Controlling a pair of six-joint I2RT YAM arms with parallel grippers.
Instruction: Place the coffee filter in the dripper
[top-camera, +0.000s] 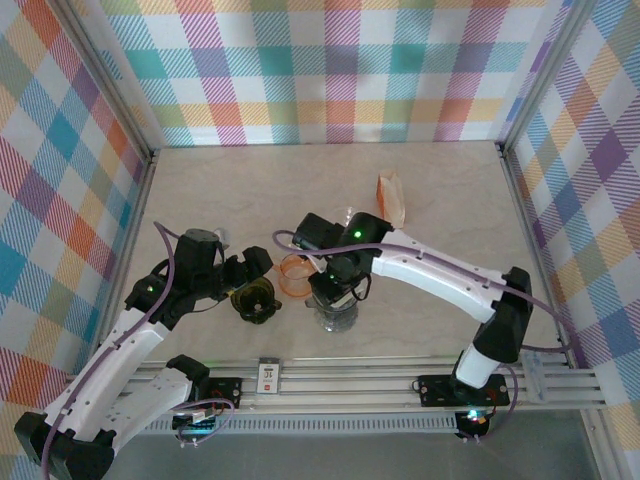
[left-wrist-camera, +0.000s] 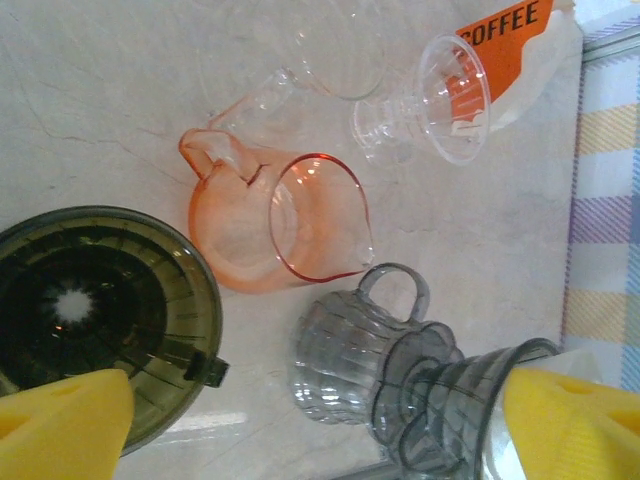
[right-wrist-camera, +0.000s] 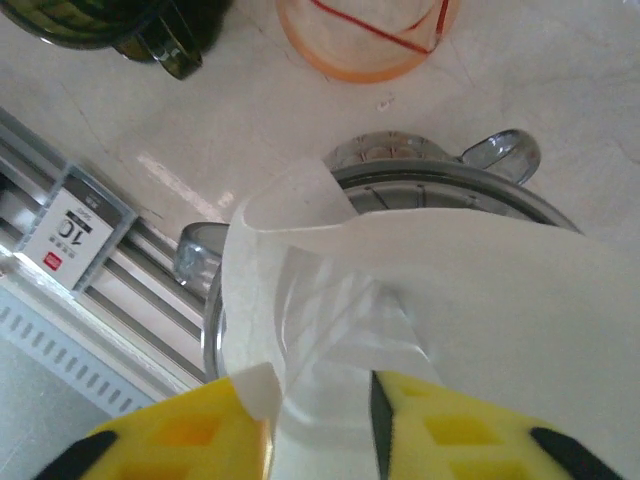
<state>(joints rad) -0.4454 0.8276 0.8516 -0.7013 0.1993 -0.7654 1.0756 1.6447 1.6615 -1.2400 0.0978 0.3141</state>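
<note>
When checking right wrist, tag coffee filter as white paper spread over mouth of grey dripper, covering most of rim. Runs lengthwise from between fingers out across that rim: broad end over grey dripper, pleated narrow end back at fingers. Tip direction: cannot tell. Straddled at pleated end by right gripper: fingers parted, one touching paper's edge, dark slit beside the other, so not pinched flat. From top external, put right gripper straight above grey dripper. Go to left wrist for parts cropped in right wrist: grey dripper's side wall and flanged base, ribbed grey cup with handle right at that base, orange jug just beside grey dripper, olive dripper past jug, clear dripper and coffee bag well apart from grey dripper. For left gripper, log: near grey dripper, fingers wide apart, nothing between. Back in right wrist, read numbered tag on rail near grey dripper. All on pale marbled bench.
</note>
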